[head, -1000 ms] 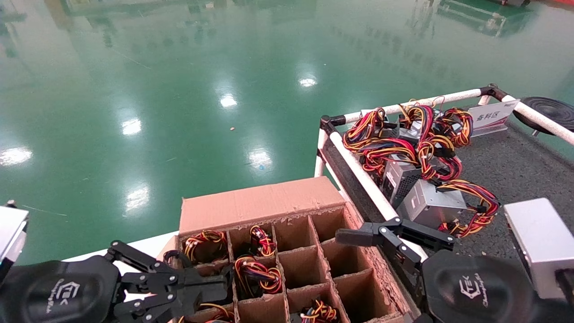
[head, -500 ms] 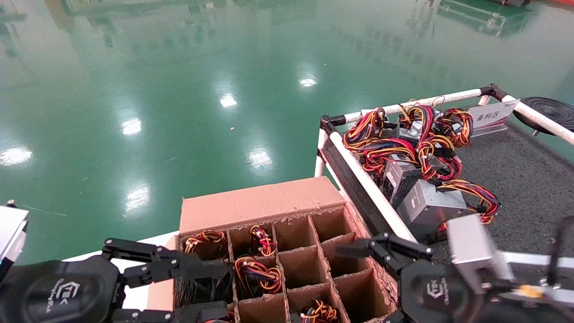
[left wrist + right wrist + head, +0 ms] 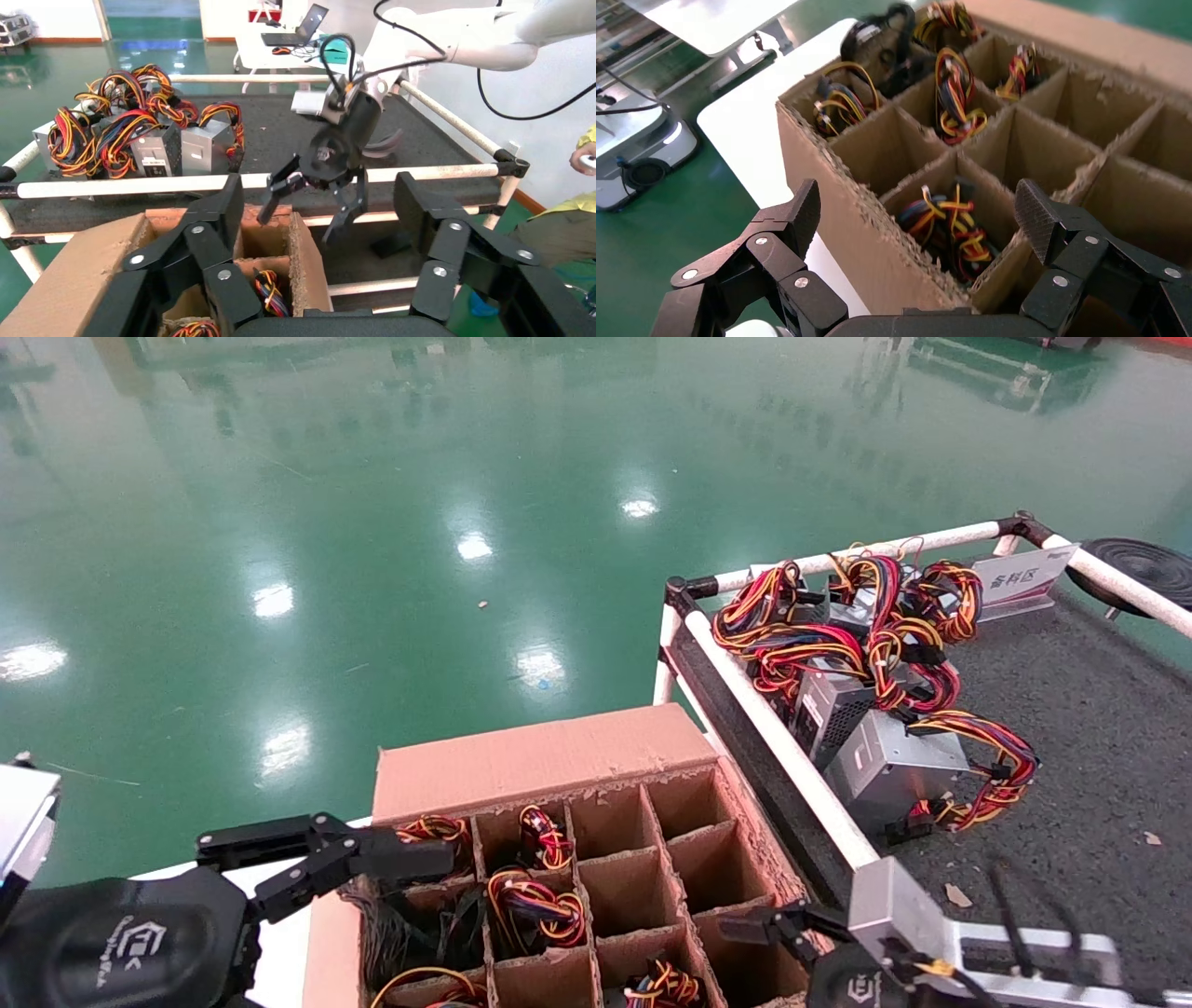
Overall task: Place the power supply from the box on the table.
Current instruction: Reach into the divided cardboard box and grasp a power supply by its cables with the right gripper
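Glossy green floor (image 3: 372, 523) all round; the dark speckled table (image 3: 1099, 728) with white rails sits to the robot's right, the cardboard box (image 3: 549, 756) of square cells directly in front and touching the table's rail.

Several power supplies already lie in a heap on the table (image 3: 889, 761), wires tangled together. More wire bundles show in the box cells; the near-row cell on the table side holds one (image 3: 951, 225), its metal body hidden below the wires.

Left gripper (image 3: 326, 850): over the box's left edge, fingers spread wide, nothing between them. The left wrist view confirms the open jaws above the corner cells.

Right gripper (image 3: 778, 926): low at the box's near right corner, fingers wide open, empty. Its wrist camera looks straight at that near-row cell from outside the box wall.

Step in hand, as I judge it: reach phase for the next unit, nothing picked yet. Which arm will take it is unclear.

Next move calls for: centre one gripper over a filled cell, descend between the dividers, close on the metal body rather than loose wires. Risk: fingers catching the torn cardboard edges or lifting by cable only.
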### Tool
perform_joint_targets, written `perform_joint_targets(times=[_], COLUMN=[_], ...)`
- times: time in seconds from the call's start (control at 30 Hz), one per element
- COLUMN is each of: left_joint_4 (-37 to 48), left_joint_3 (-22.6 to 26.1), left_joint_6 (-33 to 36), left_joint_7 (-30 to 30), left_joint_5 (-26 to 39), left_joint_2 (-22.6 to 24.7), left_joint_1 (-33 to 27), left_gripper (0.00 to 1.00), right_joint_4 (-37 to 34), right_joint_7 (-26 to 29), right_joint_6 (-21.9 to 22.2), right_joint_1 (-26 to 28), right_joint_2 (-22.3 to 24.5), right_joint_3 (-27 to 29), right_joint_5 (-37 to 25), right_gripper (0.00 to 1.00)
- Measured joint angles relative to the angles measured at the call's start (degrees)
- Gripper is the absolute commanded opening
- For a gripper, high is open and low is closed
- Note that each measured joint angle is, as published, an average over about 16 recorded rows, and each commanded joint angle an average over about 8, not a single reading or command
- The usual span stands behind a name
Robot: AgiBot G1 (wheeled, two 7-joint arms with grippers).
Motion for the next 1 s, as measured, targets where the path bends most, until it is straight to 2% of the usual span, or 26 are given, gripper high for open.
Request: perform_joint_targets(times=[0.23, 0.3, 0.43, 1.0], left_joint_4=[0.0, 0.0, 0.0, 0.0], left_joint_3=[0.0, 0.0, 0.0, 0.0], left_joint_6=[0.0, 0.0, 0.0, 0.0], left_joint_7=[0.0, 0.0, 0.0, 0.0], left_joint_5=[0.0, 0.0, 0.0, 0.0], left_joint_2=[0.0, 0.0, 0.0, 0.0], left_joint_1=[0.0, 0.0, 0.0, 0.0], left_gripper=[1.00, 1.00, 1.00, 1.00], right_joint_4=[-1.1, -1.5, -2.3, -5.3], right_joint_7=[3.2, 4.2, 5.9, 7.8], right_joint_6=[2.9, 3.7, 4.8, 5.1], right_joint_1=[0.4, 0.7, 1.6, 3.2], right_joint_2=[-2.8, -3.7, -5.3, -8.0], right_joint_3=[-1.9, -2.5, -3.5, -5.3], right_joint_5=[-2.8, -3.6, -5.0, -7.0], right_gripper=[0.28, 0.17, 0.02, 0.00])
